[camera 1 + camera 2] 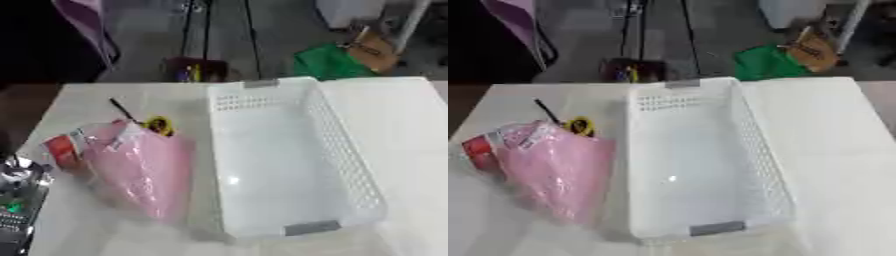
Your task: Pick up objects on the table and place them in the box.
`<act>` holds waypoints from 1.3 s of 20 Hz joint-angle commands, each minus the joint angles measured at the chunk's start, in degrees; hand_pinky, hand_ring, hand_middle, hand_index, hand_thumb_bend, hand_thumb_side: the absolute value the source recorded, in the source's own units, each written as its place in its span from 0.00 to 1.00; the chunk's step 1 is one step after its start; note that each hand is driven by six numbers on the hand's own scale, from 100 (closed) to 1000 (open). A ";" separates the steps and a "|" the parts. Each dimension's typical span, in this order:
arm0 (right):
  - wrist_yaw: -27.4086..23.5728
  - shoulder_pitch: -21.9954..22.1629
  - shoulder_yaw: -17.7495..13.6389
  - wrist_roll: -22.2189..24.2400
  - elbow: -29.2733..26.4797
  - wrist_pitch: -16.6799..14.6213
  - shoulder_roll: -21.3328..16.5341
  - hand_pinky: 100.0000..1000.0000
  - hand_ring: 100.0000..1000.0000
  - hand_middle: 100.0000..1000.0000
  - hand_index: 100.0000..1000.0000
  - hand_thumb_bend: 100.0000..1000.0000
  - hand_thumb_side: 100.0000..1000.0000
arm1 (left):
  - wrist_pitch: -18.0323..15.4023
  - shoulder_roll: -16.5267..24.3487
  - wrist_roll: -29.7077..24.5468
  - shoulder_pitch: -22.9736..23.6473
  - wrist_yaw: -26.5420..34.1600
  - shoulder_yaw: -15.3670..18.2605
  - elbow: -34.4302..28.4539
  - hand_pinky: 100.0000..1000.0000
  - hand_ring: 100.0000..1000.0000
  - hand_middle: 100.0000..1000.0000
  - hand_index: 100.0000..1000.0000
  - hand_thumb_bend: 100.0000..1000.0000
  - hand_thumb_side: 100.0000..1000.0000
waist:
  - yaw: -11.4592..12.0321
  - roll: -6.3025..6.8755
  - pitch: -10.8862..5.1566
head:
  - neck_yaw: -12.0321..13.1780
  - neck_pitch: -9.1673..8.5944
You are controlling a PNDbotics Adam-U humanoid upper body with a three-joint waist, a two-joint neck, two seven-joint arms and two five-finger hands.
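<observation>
A white perforated box (289, 165) lies lengthwise on the white counter (402, 125), with grey handle strips at its near and far ends. Nothing shows inside it; its floor is bare and glossy. Just beside its left wall lies a pink plastic bag (144, 167), crumpled and tapering toward the near edge, with a white label near its upper end. A red item (61, 149) sticks out at the bag's far-left end, touching it. A small yellow and black object (158, 124) sits at the bag's far end, between the bag and the box, and a thin black stick (122, 109) runs from it toward the far left. At the lower left edge of the left eye view a dark and silver part of the robot's left arm (17, 195) shows; whether its hand is open or curled cannot be told. The right hand appears in neither view.
</observation>
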 commanded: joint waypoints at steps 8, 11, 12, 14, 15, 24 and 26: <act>-0.56 -0.15 -1.28 -0.11 -1.05 0.21 -0.72 0.67 0.63 0.69 0.78 0.00 0.71 | 0.18 1.84 0.16 -0.27 -0.74 0.61 -1.02 0.67 0.64 0.66 0.67 0.00 1.00 | -0.31 -0.17 -1.65 | -1.79 -1.57; -0.62 -0.08 -1.39 -0.11 -1.05 0.21 -0.61 0.67 0.63 0.69 0.78 0.00 0.70 | 0.45 1.95 0.16 -0.20 -0.97 0.63 -1.02 0.67 0.65 0.67 0.68 0.00 1.00 | -0.40 -0.16 -1.68 | -1.76 -1.64; -0.64 -0.07 -1.41 -0.11 -1.05 0.20 -0.60 0.67 0.63 0.69 0.78 0.00 0.70 | 0.64 2.02 0.16 -0.18 -1.15 0.63 -1.02 0.67 0.65 0.67 0.69 0.00 1.00 | -0.41 -0.15 -1.69 | -1.71 -1.63; -0.59 0.05 -1.44 -0.11 -1.05 0.19 -0.77 0.67 0.63 0.69 0.78 0.00 0.70 | 1.25 2.51 -0.10 0.03 -1.69 0.44 -1.02 0.70 0.71 0.75 0.76 0.00 1.00 | -0.18 0.03 -1.86 | -1.44 -1.09; -0.51 0.17 -1.47 -0.11 -1.05 0.22 -0.94 0.67 0.63 0.69 0.78 0.00 0.70 | 1.81 3.34 -0.61 0.23 -2.25 0.23 -1.02 0.70 0.72 0.76 0.77 0.00 1.00 | 0.01 0.15 -1.99 | -1.25 -0.67; -0.36 0.40 -1.21 -0.11 -1.05 0.42 -1.14 0.67 0.63 0.69 0.78 0.00 0.71 | 8.56 14.22 -7.30 3.98 -4.48 -2.60 0.13 0.77 0.82 0.91 0.94 0.00 0.99 | 0.81 1.09 -3.02 | 4.54 2.21; -0.34 0.52 -1.14 -0.11 -1.05 0.47 -1.15 0.67 0.63 0.69 0.78 0.00 0.71 | 10.09 16.70 -8.82 3.94 -4.11 -3.70 2.00 0.78 0.83 0.92 0.97 0.00 0.97 | 0.89 1.22 -3.30 | 5.37 2.34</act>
